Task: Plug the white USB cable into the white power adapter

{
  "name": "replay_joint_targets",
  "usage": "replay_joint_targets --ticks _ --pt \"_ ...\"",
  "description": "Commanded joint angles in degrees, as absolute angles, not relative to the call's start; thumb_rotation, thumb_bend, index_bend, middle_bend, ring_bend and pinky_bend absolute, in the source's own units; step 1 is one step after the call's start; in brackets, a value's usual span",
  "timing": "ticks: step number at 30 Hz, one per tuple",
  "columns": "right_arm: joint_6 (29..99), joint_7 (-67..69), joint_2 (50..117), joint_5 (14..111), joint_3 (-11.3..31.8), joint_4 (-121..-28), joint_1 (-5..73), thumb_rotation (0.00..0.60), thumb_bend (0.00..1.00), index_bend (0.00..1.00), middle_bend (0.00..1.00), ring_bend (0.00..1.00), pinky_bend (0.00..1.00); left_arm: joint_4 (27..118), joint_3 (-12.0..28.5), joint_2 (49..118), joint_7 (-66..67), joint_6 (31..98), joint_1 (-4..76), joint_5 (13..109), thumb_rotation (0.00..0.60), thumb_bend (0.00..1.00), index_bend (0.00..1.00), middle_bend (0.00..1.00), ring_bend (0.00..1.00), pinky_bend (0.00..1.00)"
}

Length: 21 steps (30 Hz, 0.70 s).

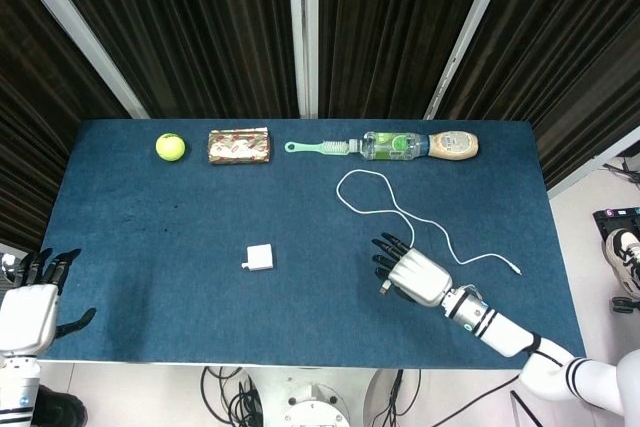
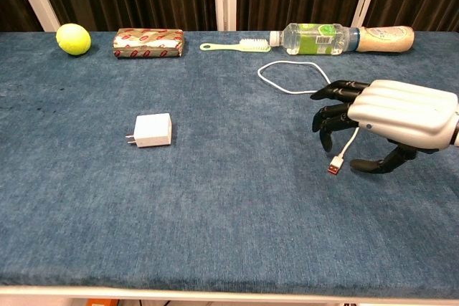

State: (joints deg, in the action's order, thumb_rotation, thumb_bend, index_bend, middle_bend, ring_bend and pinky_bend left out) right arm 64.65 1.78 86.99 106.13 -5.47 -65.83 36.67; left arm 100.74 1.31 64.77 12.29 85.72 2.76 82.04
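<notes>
Blue cloth table (image 1: 150,237) (dark curtains (image 1: 200,27) behind).

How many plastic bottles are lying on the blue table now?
2. A clear plastic bottle with a green label and a beige plastic bottle lie end to end along the far edge of the blue table, right of centre. None seems hidden.

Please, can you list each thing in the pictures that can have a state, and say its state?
White USB cable: lying loose on the table, unplugged, plug end under the right hand.
White square power adapter: lying flat, nothing plugged in.
Clear plastic bottle: lying on its side.
Right hand: open, over the cable.
Left hand: open, off the table.
</notes>
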Motion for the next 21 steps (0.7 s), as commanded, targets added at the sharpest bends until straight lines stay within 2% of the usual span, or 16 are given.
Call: replay_joint_targets --ticks 1,21 --pt "64.5 2.2 87.5 106.6 -6.0 -64.8 37.3 0.600 0.28 0.44 0.25 0.02 0.00 101.0 1.3 64.6 12.5 85.6 2.7 81.9 0.600 0.15 0.12 0.15 0.04 0.00" --pt "65.1 3.5 89.2 105.6 -7.1 -61.9 38.1 0.600 0.30 0.49 0.26 0.03 0.00 101.7 1.4 64.3 12.8 84.9 2.8 81.3 0.600 0.15 0.12 0.14 0.04 0.00"
